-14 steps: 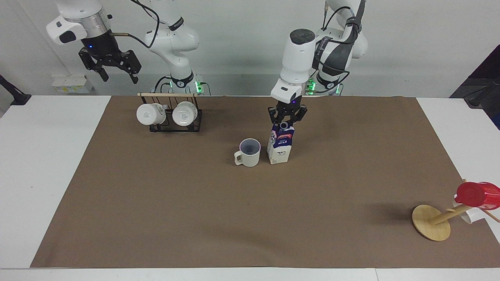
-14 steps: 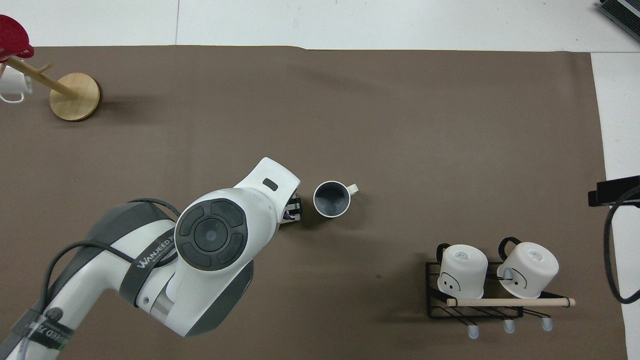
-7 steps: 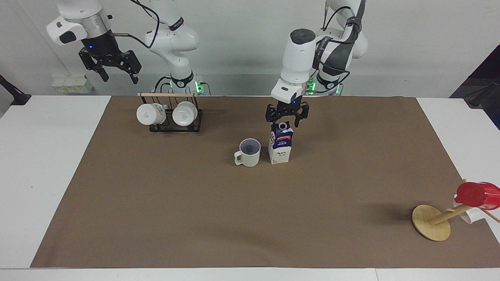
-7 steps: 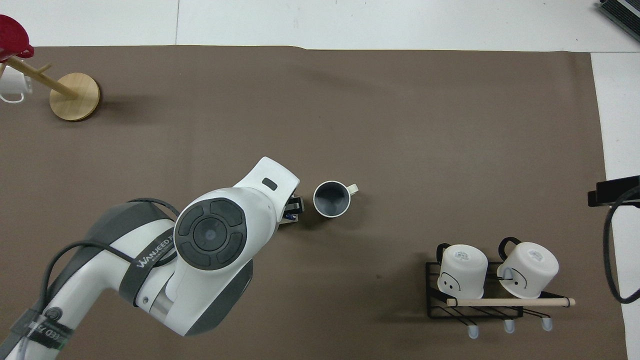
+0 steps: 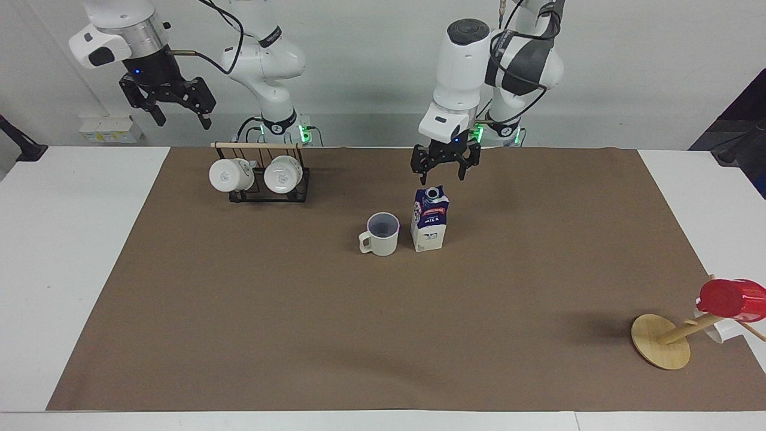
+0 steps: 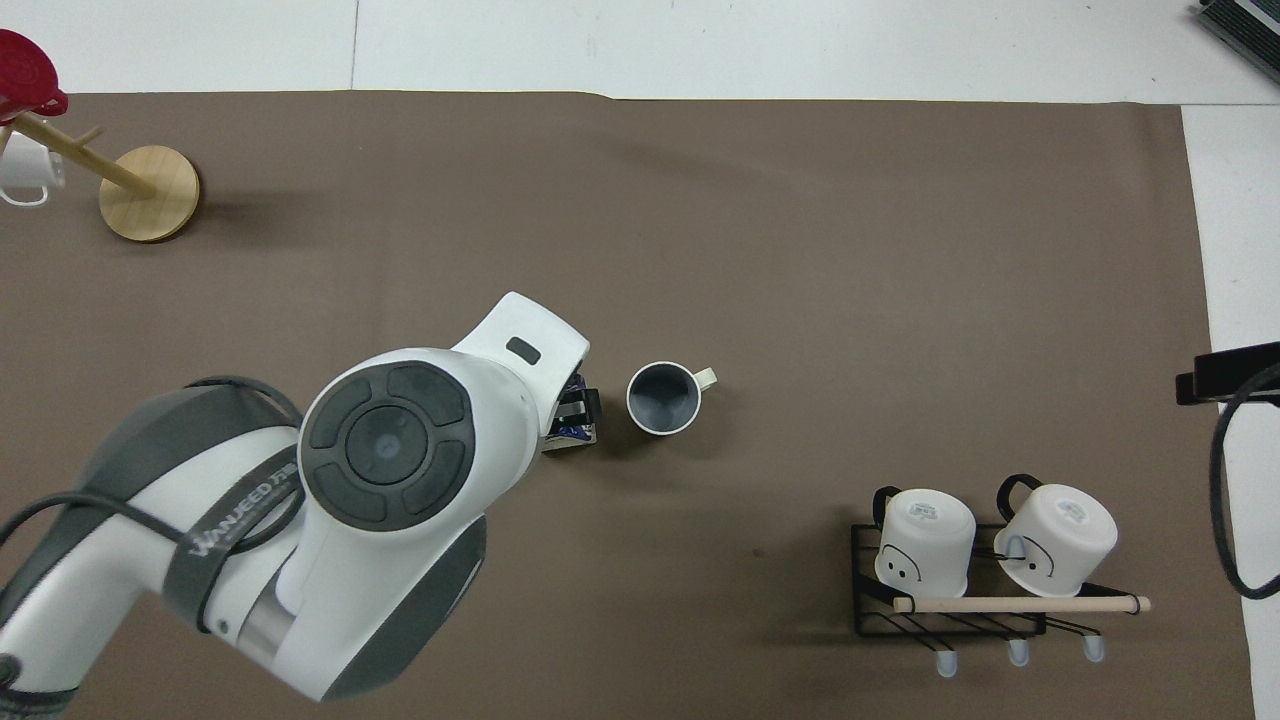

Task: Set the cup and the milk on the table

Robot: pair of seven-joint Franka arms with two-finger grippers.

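Note:
The cream-beige cup (image 5: 380, 234) with a lavender-blue inside stands upright on the brown mat of the table (image 5: 383, 335); it also shows in the overhead view (image 6: 662, 397). The milk carton (image 5: 429, 219), dark blue top and white lower part, stands upright beside the cup toward the left arm's end. In the overhead view only an edge of the carton (image 6: 572, 432) shows under the arm. My left gripper (image 5: 444, 174) is open and empty in the air over the carton's top. My right gripper (image 5: 181, 118) is open and waits high up past the mug rack.
A black wire rack (image 5: 263, 179) with two white mugs stands near the right arm's base. An upright wooden mug tree (image 5: 664, 341) with a red cup (image 5: 730, 299) stands at the left arm's end, far from the robots.
My left gripper let go of the milk carton, opened and rose clear of its top. The carton stays standing beside the cup. The right arm barely moved.

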